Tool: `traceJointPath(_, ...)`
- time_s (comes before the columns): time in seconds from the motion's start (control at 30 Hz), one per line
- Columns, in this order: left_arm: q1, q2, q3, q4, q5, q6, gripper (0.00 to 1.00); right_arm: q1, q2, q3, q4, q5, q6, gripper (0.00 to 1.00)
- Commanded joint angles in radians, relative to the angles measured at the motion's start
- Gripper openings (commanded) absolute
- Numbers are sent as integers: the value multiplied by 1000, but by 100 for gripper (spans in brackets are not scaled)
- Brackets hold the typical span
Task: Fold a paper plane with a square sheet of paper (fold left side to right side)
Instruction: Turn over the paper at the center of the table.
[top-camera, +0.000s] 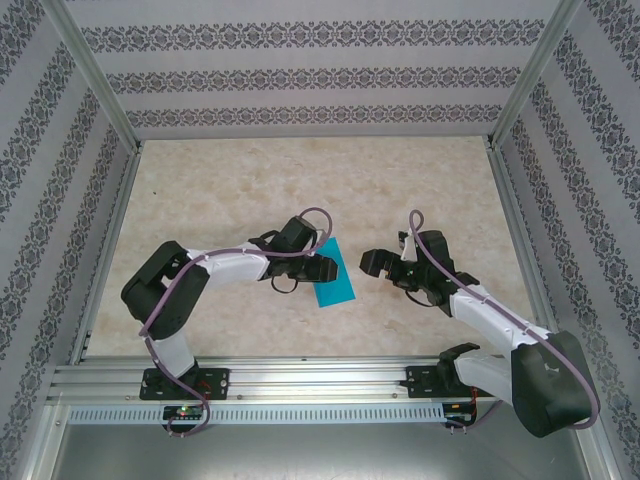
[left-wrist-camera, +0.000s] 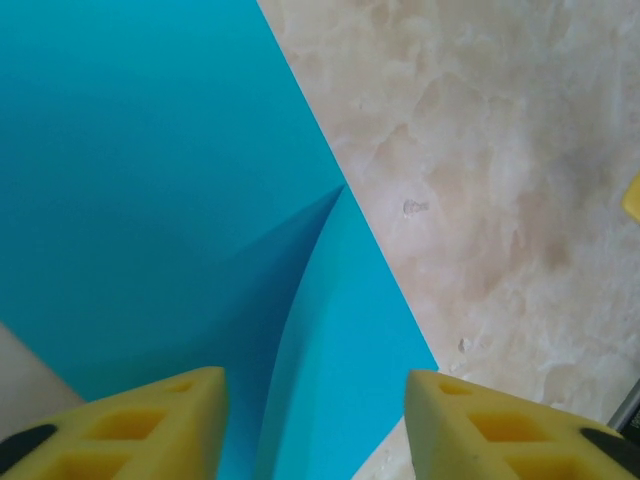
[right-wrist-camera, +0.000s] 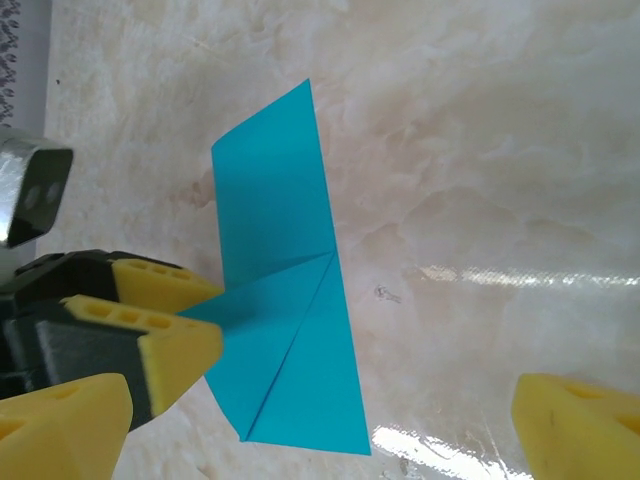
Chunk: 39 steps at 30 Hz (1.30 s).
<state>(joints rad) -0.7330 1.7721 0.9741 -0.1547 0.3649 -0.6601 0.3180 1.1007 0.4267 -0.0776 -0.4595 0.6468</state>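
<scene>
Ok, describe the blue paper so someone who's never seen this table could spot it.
Start at the pale marbled table, then find the left gripper near its middle. The paper lies at its tip: a bright teal sheet with a corner folded over, the one blue thing around.

The thin folded paper sheet (right-wrist-camera: 280, 220) is plain bright teal-blue. The smooth stone-look tabletop (top-camera: 250, 190) is cream with beige marbling. The enclosure walls (top-camera: 300, 70) carry white and dark-grey ornamental bands. The wedge-shaped foam finger pads (right-wrist-camera: 575, 430) are yellow.
</scene>
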Motion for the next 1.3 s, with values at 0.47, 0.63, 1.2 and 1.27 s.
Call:
traceJointPath(0.47, 12, -126, -113, 55, -36, 13, 6, 97, 225, 38, 292, -142, 97, 82)
traceJointPath(0.63, 15, -132, -123, 66, -35, 15, 1, 118, 284, 65, 317, -130, 111, 79)
traceJointPath(1.2, 34, -176, -167, 71, -56, 8, 4, 190, 472, 174, 372, -161, 129, 63)
traceJointPath(1.27, 35, -174, -166, 67, -57, 11, 4, 196, 495, 186, 371, -161, 131, 60)
